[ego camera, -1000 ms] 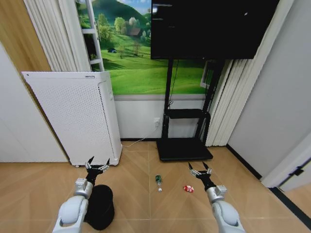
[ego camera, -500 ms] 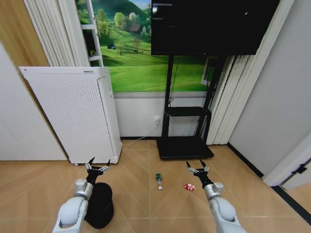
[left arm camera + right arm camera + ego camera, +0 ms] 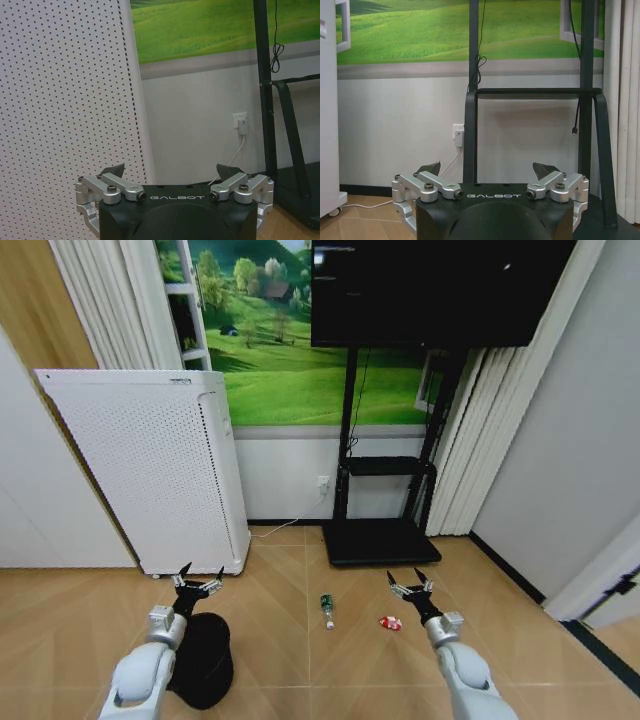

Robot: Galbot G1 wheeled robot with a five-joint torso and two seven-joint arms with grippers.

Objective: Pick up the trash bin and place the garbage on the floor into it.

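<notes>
We face a wall with a green meadow mural, and the largest thing before us is the herringbone parquet floor in light tan wood. On our left stands the white perforated cabinet, tall and slightly tilted in the head view; a small label sits near its top edge, too small for us to read. On our right a black TV hangs on a black stand, whose flat base rests on the floor against the wall. A white wall socket sits between cabinet and stand, with a pale cable running down from it.

The trash bin, small, round and black, stands upright on the floor at lower left, just in front of the cabinet and partly behind our left forearm. The left gripper hovers above the bin's far rim, its 2 fingers spread apart and holding nothing. The right gripper hangs over the floor at the same height, fingers likewise spread and empty. Both wrist views show the word GALBOT printed on the gripper bodies.

Between the 2 grippers lies the small green bottle with its pale cap pointing toward us. A red-and-white wrapper lies just beside the right gripper, toward the bottle.
</notes>
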